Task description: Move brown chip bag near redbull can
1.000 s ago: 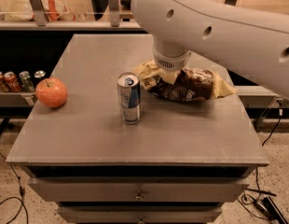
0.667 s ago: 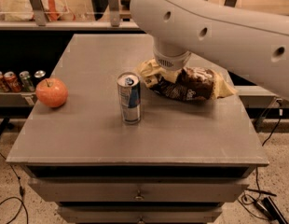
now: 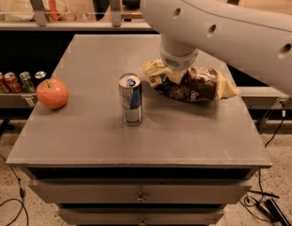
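The brown chip bag lies crinkled on the grey table, right of centre, with a dark middle and pale yellow ends. The redbull can stands upright just left of the bag, a small gap between them. My gripper is at the end of the big white arm, pressed down over the bag's left half. The wrist hides it from this view.
A red-orange apple sits near the table's left edge. A row of small cans stands on a lower shelf at the left. The table has drawers in front. Cables lie on the floor.
Almost nothing has changed. The arm stays over the bag's left end, and the bag and the can keep their places.
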`<control>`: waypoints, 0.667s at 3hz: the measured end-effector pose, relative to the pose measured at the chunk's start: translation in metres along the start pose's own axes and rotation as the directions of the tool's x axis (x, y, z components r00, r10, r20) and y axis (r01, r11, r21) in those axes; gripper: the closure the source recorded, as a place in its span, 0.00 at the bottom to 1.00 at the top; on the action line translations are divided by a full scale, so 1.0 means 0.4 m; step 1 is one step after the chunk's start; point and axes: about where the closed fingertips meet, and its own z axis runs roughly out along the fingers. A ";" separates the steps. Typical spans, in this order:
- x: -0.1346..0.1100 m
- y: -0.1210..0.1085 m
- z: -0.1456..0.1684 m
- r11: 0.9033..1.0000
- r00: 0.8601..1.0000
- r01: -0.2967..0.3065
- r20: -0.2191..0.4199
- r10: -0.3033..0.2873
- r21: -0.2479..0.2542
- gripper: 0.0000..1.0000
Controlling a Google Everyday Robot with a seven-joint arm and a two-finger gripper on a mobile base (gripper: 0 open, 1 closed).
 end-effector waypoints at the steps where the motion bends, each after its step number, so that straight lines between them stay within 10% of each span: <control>1: 0.007 0.005 0.005 1.000 1.000 0.007 0.015 -0.007 -0.027 0.60; 2: 0.007 0.005 0.004 1.000 1.000 0.007 0.015 -0.007 -0.027 0.36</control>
